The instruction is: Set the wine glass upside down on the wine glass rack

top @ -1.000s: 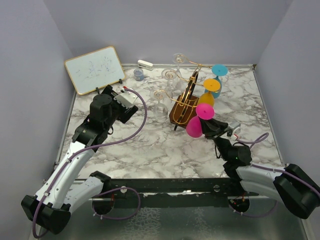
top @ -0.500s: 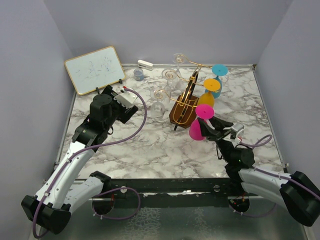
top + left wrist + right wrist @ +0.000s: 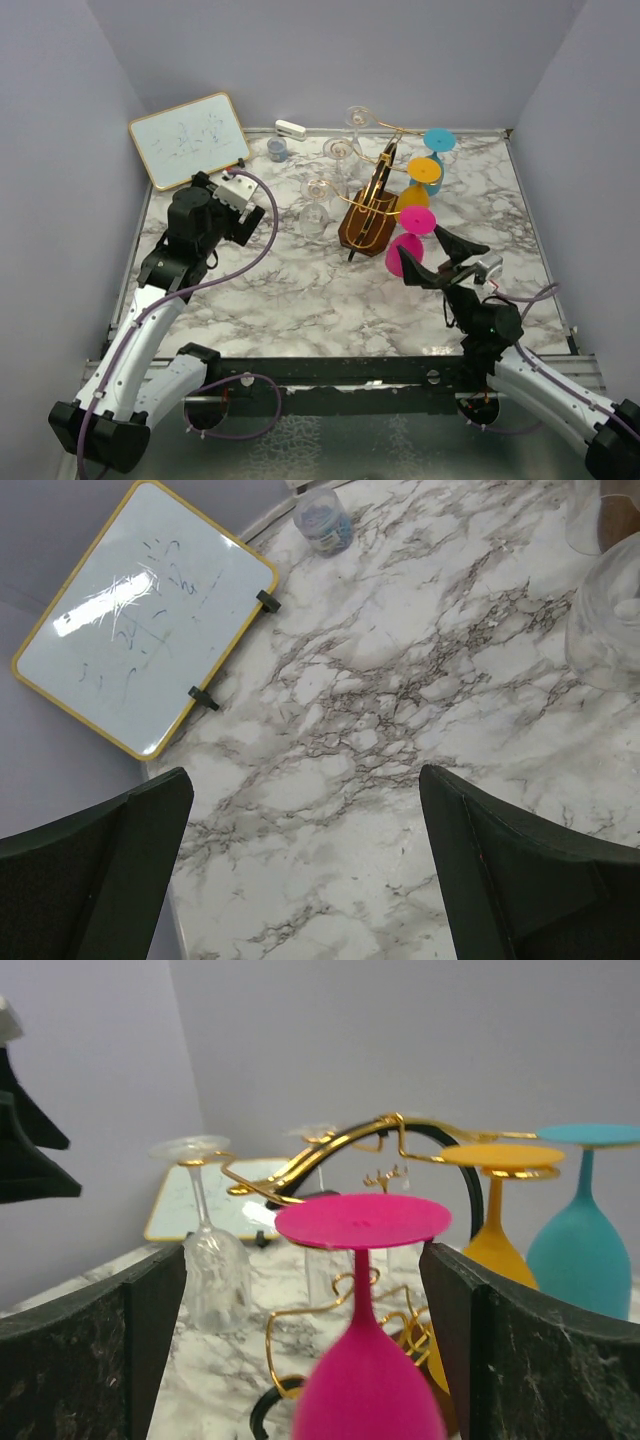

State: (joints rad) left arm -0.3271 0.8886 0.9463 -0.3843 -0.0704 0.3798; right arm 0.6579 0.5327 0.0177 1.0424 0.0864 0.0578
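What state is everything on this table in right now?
Wine glass rack: upright.
Pink wine glass: upside down at the rack, ungripped.
Orange glass: hanging upside down.
Teal glass: hanging upside down.
Clear glasses: hanging upside down.
Whiteboard: propped up, scribbled on.
Left end effector: open, empty.
Right end effector: open, empty, facing the pink wine glass.

whiteboard (image 3: 190, 138), small blue jar (image 3: 277, 149), marble table (image 3: 300, 290)

Overhead looks down; right wrist low, close; both see rack (image 3: 362, 222).
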